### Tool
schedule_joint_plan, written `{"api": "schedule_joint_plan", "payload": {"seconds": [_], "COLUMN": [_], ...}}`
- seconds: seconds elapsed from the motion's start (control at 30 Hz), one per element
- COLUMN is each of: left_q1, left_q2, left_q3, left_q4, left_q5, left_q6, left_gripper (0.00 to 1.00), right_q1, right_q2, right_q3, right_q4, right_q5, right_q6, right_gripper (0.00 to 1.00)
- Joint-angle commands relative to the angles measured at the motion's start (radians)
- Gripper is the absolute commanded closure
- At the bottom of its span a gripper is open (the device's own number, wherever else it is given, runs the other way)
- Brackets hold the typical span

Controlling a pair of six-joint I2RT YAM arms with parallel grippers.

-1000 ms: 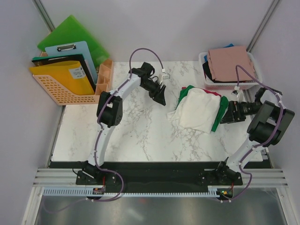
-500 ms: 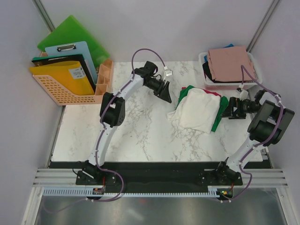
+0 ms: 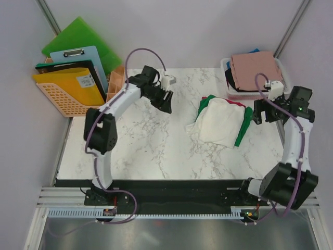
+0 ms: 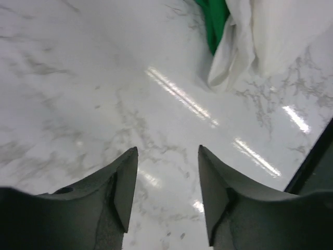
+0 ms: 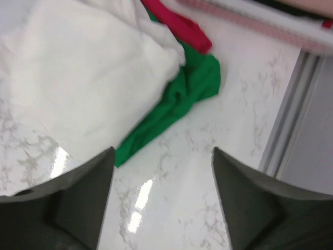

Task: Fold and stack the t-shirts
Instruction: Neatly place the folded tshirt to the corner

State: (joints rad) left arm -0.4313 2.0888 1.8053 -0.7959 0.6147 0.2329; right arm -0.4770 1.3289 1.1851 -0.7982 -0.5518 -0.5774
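At far left an orange rack holds folders. The left gripper hovers over the bare marble surface, jaws partly apart with nothing between them. Right of centre lies a heap: the cream-white t-shirt over a green t-shirt, with a red t-shirt peeking out, possibly only a sleeve. Just beside it, the right gripper has wide, empty jaws. A dusty-pink t-shirt tops the basket.
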Motion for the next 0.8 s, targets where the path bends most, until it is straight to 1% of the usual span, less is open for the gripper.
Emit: {"api": "schedule_joint_plan", "payload": {"seconds": [0.0, 0.03, 0.07, 0.1, 0.13, 0.17, 0.23, 0.27, 0.3, 0.33, 0.4, 0.53, 0.63, 0.7, 0.73, 0.77], "left_q1": [0.074, 0.094, 0.114, 0.147, 0.163, 0.175, 0.196, 0.201, 0.21, 0.213, 0.223, 0.235, 0.241, 0.244, 0.246, 0.249], "left_q2": [-0.276, -0.295, -0.309, -0.34, -0.354, -0.374, -0.435, -0.458, -0.481, -0.531, -0.573, -0.647, -0.693, -0.717, -0.723, -0.73], "left_q3": [-0.099, -0.124, -0.127, -0.132, -0.155, -0.167, -0.223, -0.245, -0.265, -0.305, -0.343, -0.438, -0.477, -0.489, -0.491, -0.491], "left_q4": [0.141, 0.139, 0.129, 0.115, 0.109, 0.103, 0.103, 0.1, 0.101, 0.101, 0.1, 0.103, 0.104, 0.11, 0.112, 0.112], "left_q5": [-0.335, -0.357, -0.36, -0.377, -0.389, -0.394, -0.412, -0.412, -0.414, -0.412, -0.415, -0.441, -0.448, -0.454, -0.455, -0.457], "left_q6": [0.025, 0.02, 0.011, -0.004, -0.01, -0.012, -0.014, -0.006, -0.004, -0.003, 0.003, 0.013, 0.013, 0.017, 0.017, 0.023], "left_gripper": [0.47, 0.65, 0.92, 0.98, 0.98, 0.98, 0.98, 0.98, 0.98, 0.98, 0.98, 0.98, 0.98, 0.98, 0.98, 0.98], "right_q1": [0.178, 0.21, 0.259, 0.277, 0.291, 0.322, 0.353, 0.368, 0.373, 0.382, 0.388, 0.46, 0.564, 0.624, 0.694, 0.73], "right_q2": [-0.076, -0.071, -0.032, -0.002, 0.027, 0.089, 0.153, 0.215, 0.251, 0.319, 0.371, 0.49, 0.567, 0.589, 0.596, 0.598], "right_q3": [-0.036, -0.035, -0.024, -0.01, 0.019, 0.033, 0.06, 0.068, 0.079, 0.111, 0.134, 0.171, 0.154, 0.125, 0.092, 0.076], "right_q4": [0.062, 0.083, 0.105, 0.114, 0.123, 0.137, 0.169, 0.195, 0.201, 0.206, 0.217, 0.261, 0.252, 0.254, 0.258, 0.258], "right_q5": [0.131, 0.138, 0.138, 0.138, 0.121, 0.116, 0.153, 0.159, 0.164, 0.164, 0.141, 0.248, 0.292, 0.329, 0.345, 0.354], "right_q6": [0.112, 0.143, 0.192, 0.221, 0.237, 0.246, 0.274, 0.277, 0.281, 0.283, 0.283, 0.294, 0.271, 0.251, 0.242, 0.237], "right_gripper": [0.23, 0.31, 0.78, 1.0, 1.0, 1.0, 1.0, 1.0, 1.0, 1.0, 1.0, 1.0, 1.0, 1.0, 1.0, 1.0]}}
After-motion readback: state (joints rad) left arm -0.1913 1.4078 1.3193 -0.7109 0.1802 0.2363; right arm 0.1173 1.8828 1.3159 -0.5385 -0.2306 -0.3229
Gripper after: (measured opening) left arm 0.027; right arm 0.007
